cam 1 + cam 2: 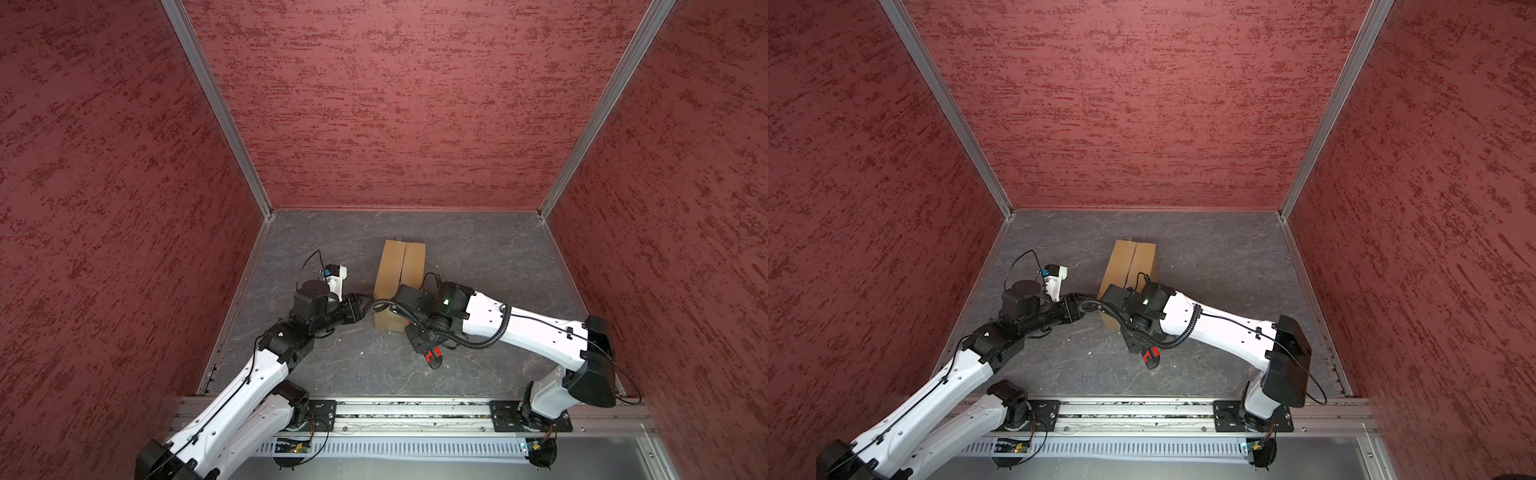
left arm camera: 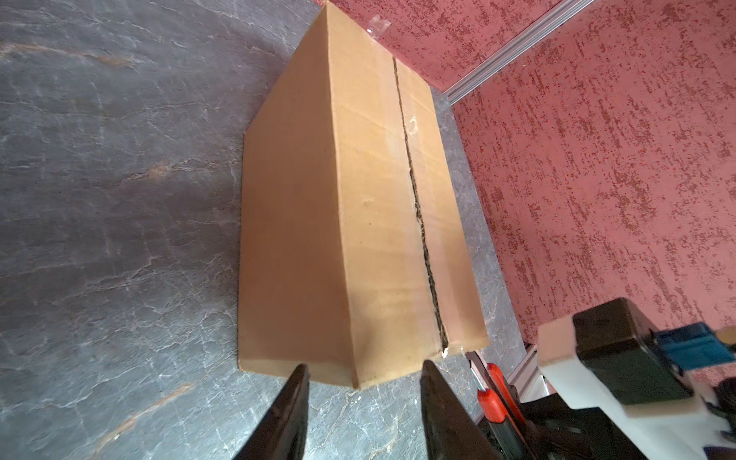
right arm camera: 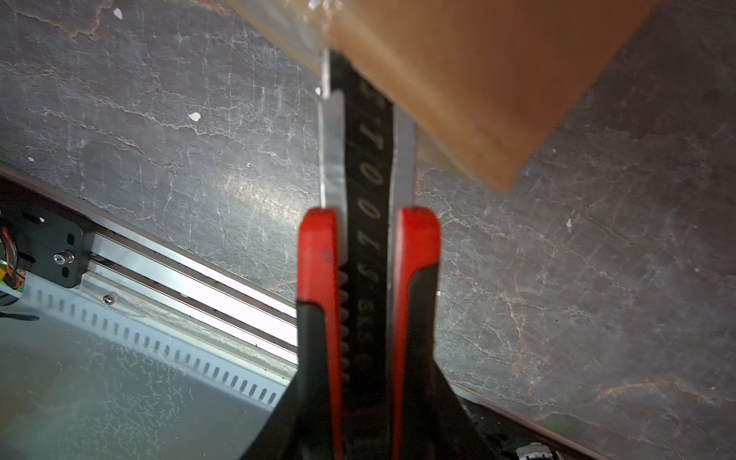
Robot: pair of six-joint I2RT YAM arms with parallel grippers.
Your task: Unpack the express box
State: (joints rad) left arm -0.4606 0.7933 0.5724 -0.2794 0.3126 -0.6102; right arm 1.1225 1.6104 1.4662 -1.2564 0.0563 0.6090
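A: Position of the express box [image 1: 399, 274] to be recorded.
B: It is found on the grey marbled desk [image 1: 490, 257], near the middle, long side running toward the back wall, between the two arms. The top flaps are seen lying flat. The centre seam [image 2: 414, 199] shows as a dark ragged slit with clear tape alongside.
A: State of the jaws?
B: The left gripper [image 2: 364, 364] is held just short of the box's near corner, jaws apart, nothing gripped. The right gripper [image 3: 364, 294] has its jaws clamped on the red-and-black utility knife [image 3: 366, 239], the tip of which is hidden by the box's near end. Whether the blade is in the tape cannot be told.
A: Handling expected?
B: The carton is judged light and stiff in its panels, but easily creased at the flaps. The smooth sides may slip, and the whole box could be slid across the desk if pushed from one side only. A hold is best taken on a flap's free edge beside the seam, at the near end, with the body steadied by the other arm. Contents are unseen, so weight is entered as an estimate only
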